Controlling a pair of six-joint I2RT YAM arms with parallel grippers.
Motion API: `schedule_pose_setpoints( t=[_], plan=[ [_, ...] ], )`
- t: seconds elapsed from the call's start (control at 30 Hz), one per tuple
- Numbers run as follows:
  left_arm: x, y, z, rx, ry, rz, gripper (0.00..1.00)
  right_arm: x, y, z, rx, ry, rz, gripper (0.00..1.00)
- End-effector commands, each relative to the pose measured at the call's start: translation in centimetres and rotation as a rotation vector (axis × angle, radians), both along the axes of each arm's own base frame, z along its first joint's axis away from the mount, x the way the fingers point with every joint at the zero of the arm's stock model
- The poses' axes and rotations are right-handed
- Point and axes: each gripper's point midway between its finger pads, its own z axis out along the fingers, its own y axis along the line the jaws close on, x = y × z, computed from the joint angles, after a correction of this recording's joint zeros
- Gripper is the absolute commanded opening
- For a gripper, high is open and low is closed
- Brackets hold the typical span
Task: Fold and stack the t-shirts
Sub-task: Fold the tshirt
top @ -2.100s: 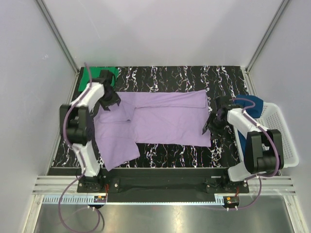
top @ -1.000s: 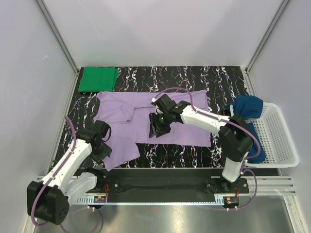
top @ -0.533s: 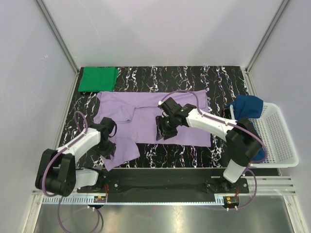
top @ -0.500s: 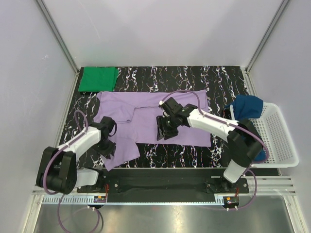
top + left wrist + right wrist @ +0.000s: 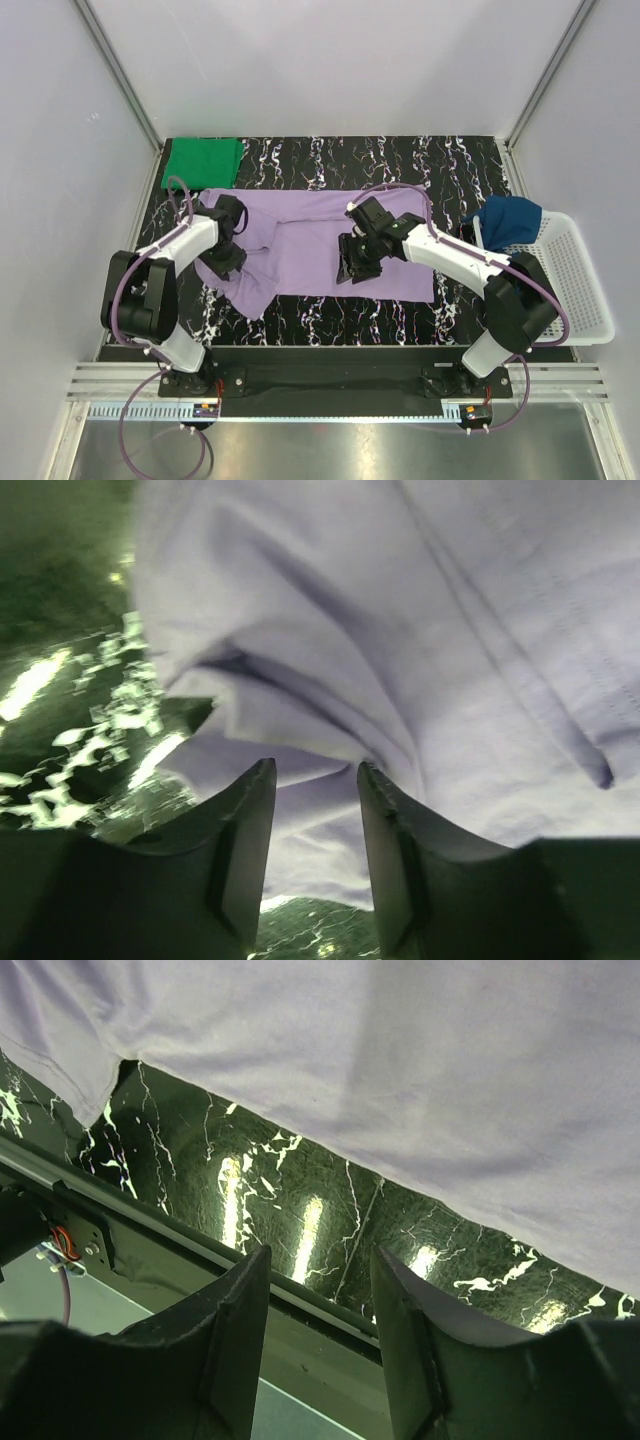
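The purple shirt (image 5: 310,250) is judged mid-fold. Left pincer (image 5: 315,775) at its sleeve and right pincer (image 5: 320,1258) near its hem are open; gripping is required next.

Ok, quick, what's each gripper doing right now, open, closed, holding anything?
Left gripper: open, fingers apart at a bunched fold of the light purple cloth t-shirt, not pinching it.
Right gripper: open, empty, above the same shirt's edge.

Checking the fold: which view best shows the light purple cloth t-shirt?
Top external: it alone shows nearly the whole light purple cloth t-shirt. The left wrist view shows only bunched folds, the right wrist view only one edge.
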Motion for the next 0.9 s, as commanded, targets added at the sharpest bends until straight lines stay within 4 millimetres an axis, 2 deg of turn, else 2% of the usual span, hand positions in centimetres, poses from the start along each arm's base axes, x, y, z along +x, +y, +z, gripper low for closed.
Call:
schedule_pose_setpoints(
  t=[0.0, 0.1, 0.2, 0.4, 0.53, 0.87],
  plan=[
    [-2.3, 2.2, 2.1, 0.091, -0.007, 0.028, 0.45, 0.4, 0.2, 1.0, 0.029, -0.029, -0.002, 0.52],
    [-4.5, 3.2, 2.1, 0.113, -0.019, 0.054, 0.45, 0.4, 0.6, 1.0, 0.046, -0.027, -0.006, 0.51],
    [-5.7, 4.2, 2.1, 0.143, -0.031, 0.068, 0.43, 0.5, 0.8, 0.8, 0.054, -0.019, -0.006, 0.51],
    [-6.0, 6.1, 1.1, 0.121, -0.021, 0.123, 0.4, 0.3, 1.1, 0.6, 0.068, -0.008, -0.005, 0.51],
    [-5.9, 5.8, -0.1, 0.042, -0.005, 0.138, 0.44, 0.2, 1.0, 0.6, 0.07, -0.012, -0.007, 0.5],
    [-6.0, 4.3, -1.9, -0.076, -0.005, 0.215, 0.43, -0.3, 0.4, -0.1, 0.06, -0.003, -0.012, 0.5]
  ],
)
